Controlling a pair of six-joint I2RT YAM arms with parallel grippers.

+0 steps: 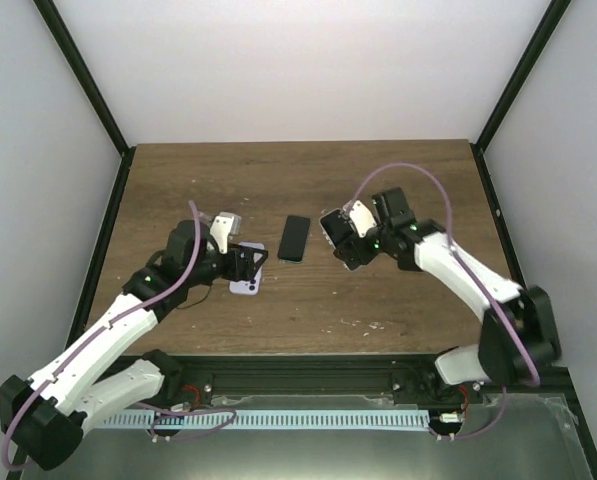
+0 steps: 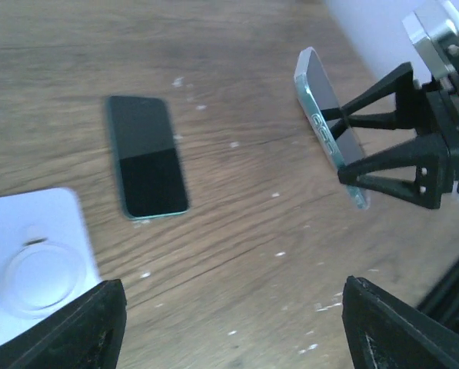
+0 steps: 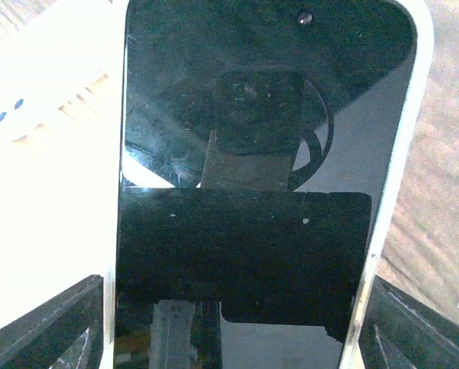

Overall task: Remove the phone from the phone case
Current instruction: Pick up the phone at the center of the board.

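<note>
My right gripper (image 1: 344, 240) is shut on a black-screened phone in a clear case (image 1: 335, 232) and holds it on edge above the table. In the right wrist view the phone (image 3: 252, 154) fills the frame between my fingers (image 3: 60, 323). In the left wrist view it (image 2: 329, 127) stands tilted in the right gripper's black fingers (image 2: 398, 154). My left gripper (image 1: 246, 263) is open and empty, well above the table, with both fingers (image 2: 68, 327) wide apart.
A dark phone with a green edge (image 1: 294, 238) lies flat at the table's middle, and it also shows in the left wrist view (image 2: 146, 166). A white flat piece with a ring mark (image 2: 33, 265) lies under my left gripper (image 1: 246, 286). The table's near edge is close.
</note>
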